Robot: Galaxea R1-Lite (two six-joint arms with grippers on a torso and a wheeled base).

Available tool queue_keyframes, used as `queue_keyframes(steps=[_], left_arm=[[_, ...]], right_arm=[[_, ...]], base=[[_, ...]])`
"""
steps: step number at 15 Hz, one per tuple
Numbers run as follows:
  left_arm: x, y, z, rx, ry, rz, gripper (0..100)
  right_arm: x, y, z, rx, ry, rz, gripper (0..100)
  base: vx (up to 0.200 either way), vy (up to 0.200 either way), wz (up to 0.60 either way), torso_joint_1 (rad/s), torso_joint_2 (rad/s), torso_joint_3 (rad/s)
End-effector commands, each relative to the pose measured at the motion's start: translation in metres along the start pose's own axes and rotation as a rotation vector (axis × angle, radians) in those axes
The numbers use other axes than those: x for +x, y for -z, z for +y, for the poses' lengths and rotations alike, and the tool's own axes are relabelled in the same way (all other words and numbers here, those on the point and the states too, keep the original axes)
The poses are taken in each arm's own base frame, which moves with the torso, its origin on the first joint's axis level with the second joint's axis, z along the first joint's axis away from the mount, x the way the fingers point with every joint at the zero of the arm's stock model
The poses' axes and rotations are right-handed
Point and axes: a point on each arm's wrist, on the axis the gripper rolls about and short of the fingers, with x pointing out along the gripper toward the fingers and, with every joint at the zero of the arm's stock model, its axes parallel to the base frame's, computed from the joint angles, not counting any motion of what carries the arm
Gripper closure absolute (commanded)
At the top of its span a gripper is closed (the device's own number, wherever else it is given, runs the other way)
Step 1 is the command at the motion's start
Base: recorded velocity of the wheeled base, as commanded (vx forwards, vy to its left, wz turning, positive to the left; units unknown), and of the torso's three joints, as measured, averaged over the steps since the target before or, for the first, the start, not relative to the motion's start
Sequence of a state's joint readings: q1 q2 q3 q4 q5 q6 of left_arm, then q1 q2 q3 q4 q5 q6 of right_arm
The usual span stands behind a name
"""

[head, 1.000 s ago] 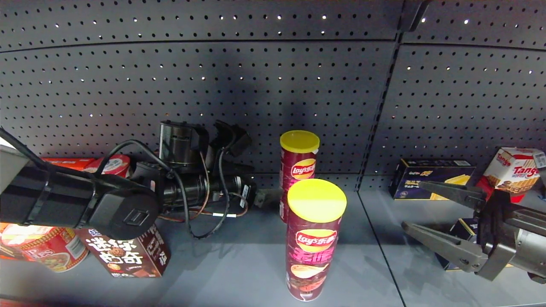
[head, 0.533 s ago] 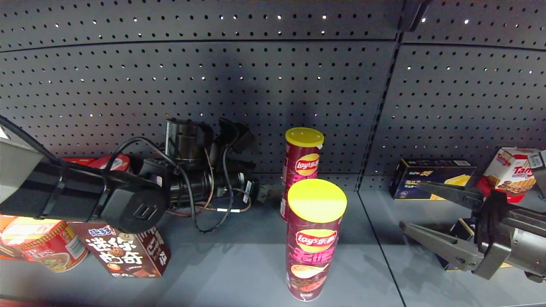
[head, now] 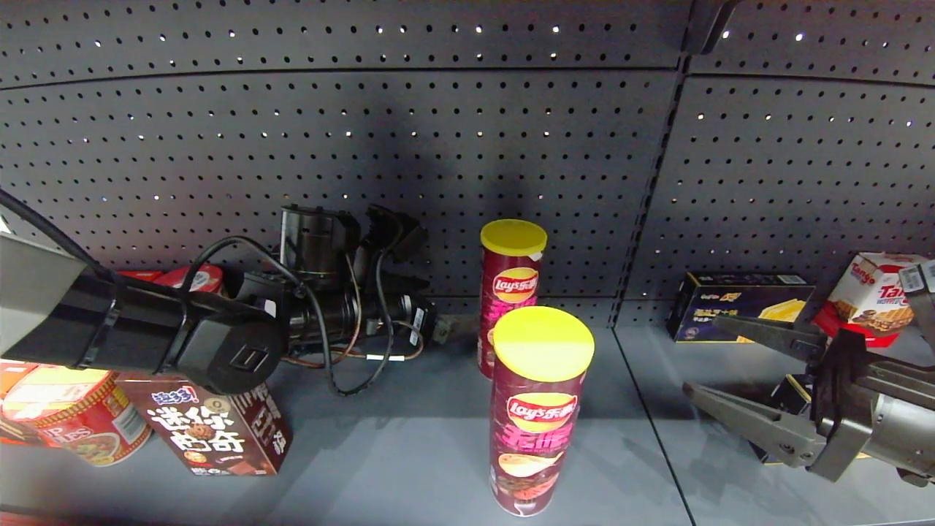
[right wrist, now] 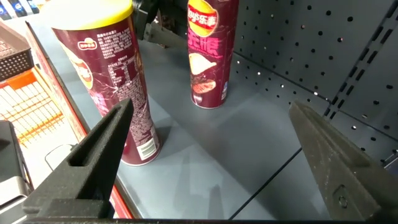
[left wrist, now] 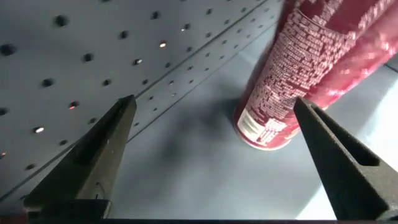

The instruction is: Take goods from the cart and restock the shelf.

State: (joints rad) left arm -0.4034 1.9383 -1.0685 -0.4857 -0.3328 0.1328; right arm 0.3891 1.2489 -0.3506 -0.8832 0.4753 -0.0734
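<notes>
The rear can (head: 511, 292) stands upright at the back of the shelf (head: 409, 453), close to the pegboard wall. The front can (head: 539, 409) is just before the rear can, toward the shelf edge. The left pincer (head: 442, 330) lies low, just to the left of the rear can, with its jaws spread wide and nothing in them. In the left wrist view the can's base sits ahead of the open jaws and looks clear of both fingers.

The step in hand appears to be drawing clear of a can already placed. To do that well, I would leave the jaws wide and pull straight away to the left of the rear can, level with the shelf, so that neither finger clips its base and tips it.

The right pincer (head: 705, 354) hangs well to the right of the rear can, open and empty.
</notes>
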Motion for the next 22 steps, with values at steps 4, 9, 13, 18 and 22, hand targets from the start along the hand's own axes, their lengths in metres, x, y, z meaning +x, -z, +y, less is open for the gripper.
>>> queue_keyframes(steps=[4,9,13,18,22], left_arm=[[-0.001,0.002,0.002,-0.004,-0.008,0.007,0],[0.000,0.001,0.003,-0.003,-0.010,0.003,0],[0.004,0.005,0.004,-0.007,-0.010,0.013,0],[0.009,0.005,0.004,-0.005,-0.009,0.013,0],[0.011,0.007,0.003,-0.006,-0.003,0.020,0]], right_arm=[[0.000,0.001,0.000,0.001,0.001,0.003,0],[0.000,0.002,0.000,0.003,0.000,0.006,0],[-0.002,0.004,-0.001,0.007,0.012,0.015,0],[-0.002,0.004,-0.001,0.006,0.012,0.013,0],[-0.002,0.004,-0.002,0.006,0.014,0.013,0]], base=[[0.000,0.000,0.00,0.000,0.00,0.000],[0.000,0.000,0.00,0.000,0.00,0.000],[0.000,0.000,0.00,0.000,0.00,0.000],[0.000,0.000,0.00,0.000,0.00,0.000],[0.000,0.000,0.00,0.000,0.00,0.000]])
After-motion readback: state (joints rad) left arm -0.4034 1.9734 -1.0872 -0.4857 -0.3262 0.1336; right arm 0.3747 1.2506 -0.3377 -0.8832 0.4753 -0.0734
